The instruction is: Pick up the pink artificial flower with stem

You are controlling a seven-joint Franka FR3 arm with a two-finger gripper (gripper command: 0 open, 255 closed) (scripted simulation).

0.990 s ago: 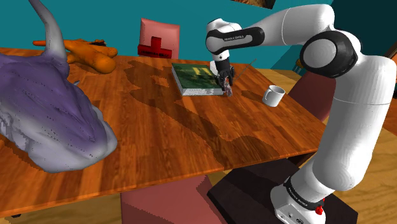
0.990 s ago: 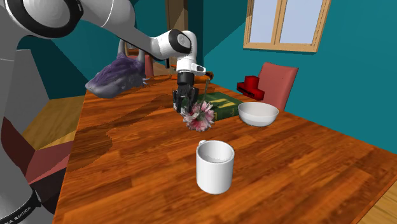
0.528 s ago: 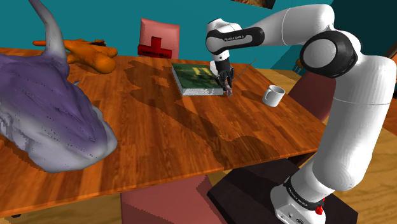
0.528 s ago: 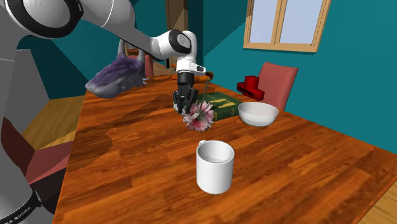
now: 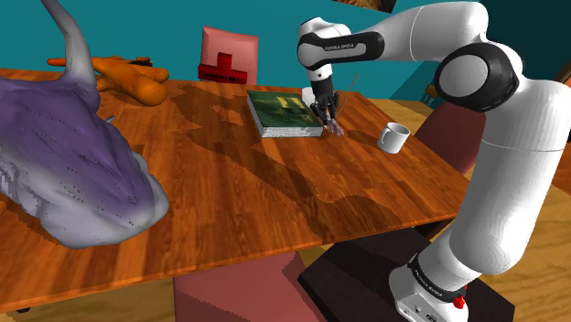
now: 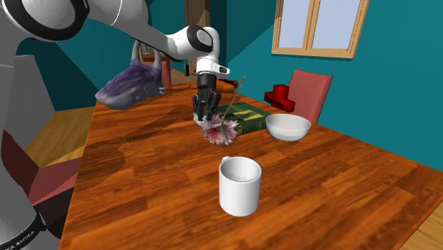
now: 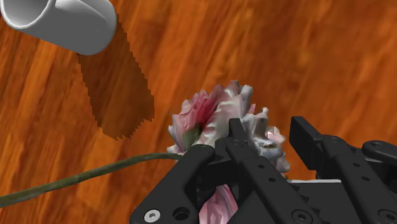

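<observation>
A: Black two-finger gripper (image 6: 204, 115)?
B: Fingers partly open around the pink-white artificial flower with thin green stem (image 7: 205, 118).
A: Flower where?
B: Between the fingers, over the brown wooden table (image 6: 142, 177), just beside the green book (image 6: 250, 113).

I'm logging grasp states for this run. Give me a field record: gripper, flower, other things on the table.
gripper: fingers partly open at the flower
flower: pink-and-white head at the fingers, stem slanting upward
mug: white, upright on the table
book: green, lying flat beside the gripper
bowl: white, beside the book
</observation>
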